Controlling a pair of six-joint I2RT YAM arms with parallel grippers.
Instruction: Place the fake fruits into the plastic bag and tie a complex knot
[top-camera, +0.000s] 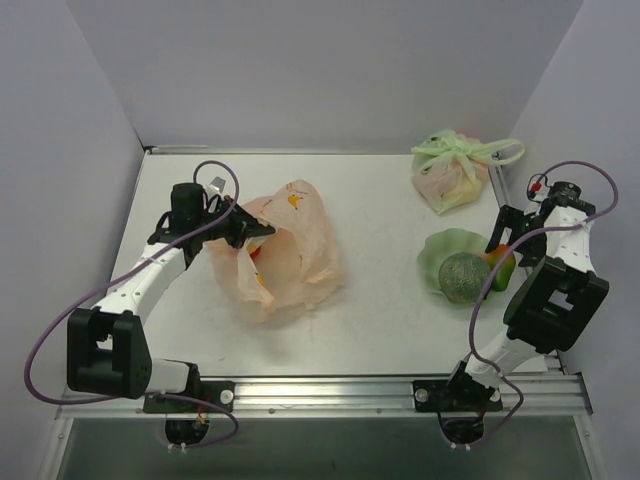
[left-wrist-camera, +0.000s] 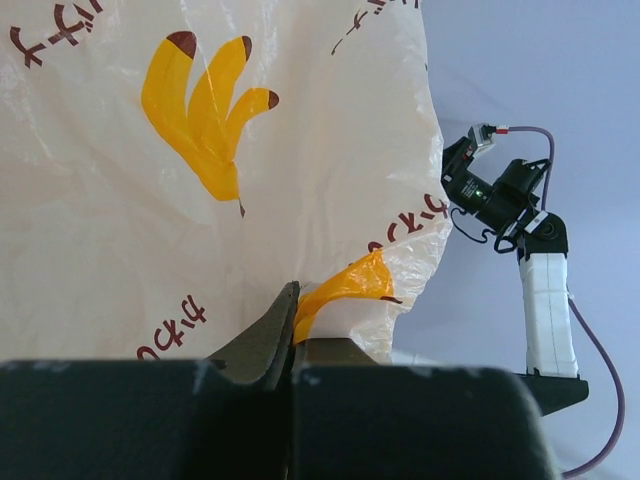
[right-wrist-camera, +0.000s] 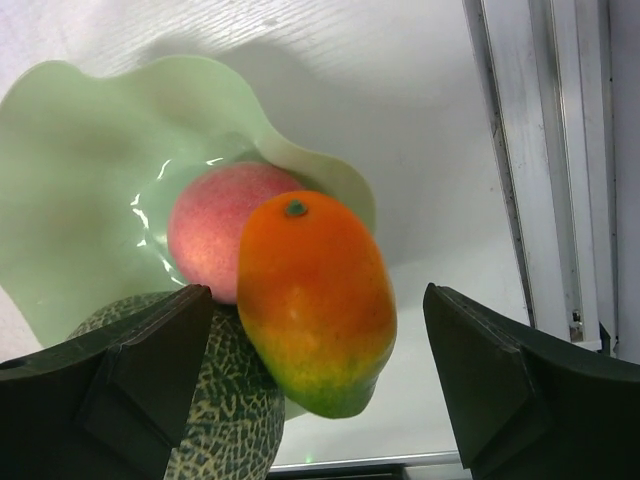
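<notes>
Only writing I can spot is on the plastic bag (left-wrist-camera: 330, 140) in the left wrist view. There are short bits of dark maroon lettering (left-wrist-camera: 52, 45) up-left of the banana print (left-wrist-camera: 205, 110), and more to its upper right, lower right and below it. I can't actually read any of it (it looks mirrored or turned, and some is cut off). Nothing is legible in the other two views.

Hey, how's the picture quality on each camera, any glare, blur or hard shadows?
Top external: soft even light, only faint shadow beside the plastic bag, all sharp. Left wrist: bag film bright, its print crisp. Right wrist: white glare streaks on the green dish; the orange fruit is in focus.
</notes>
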